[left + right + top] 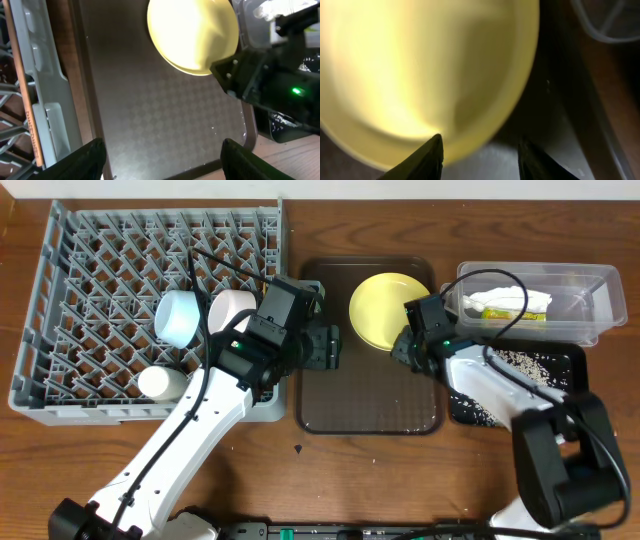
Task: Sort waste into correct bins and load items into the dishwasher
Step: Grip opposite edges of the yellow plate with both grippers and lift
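One blue bowl [180,318], white bowl [232,306] in rack [90,260]; napkin [510,298] in tub [602,276].

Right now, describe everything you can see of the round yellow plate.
The round yellow plate is glossy, plastic-looking and empty, with a shallow raised rim. It sits in the far right corner of the dark brown serving tray. The right end effector straddles its near rim with jaws apart; whether it touches is unclear.

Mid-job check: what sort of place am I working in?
Probably a tabletop dish-clearing test station, not a real kitchen: a grey dish rack, a yellow plate on a brown tray, and a clear waste tub.
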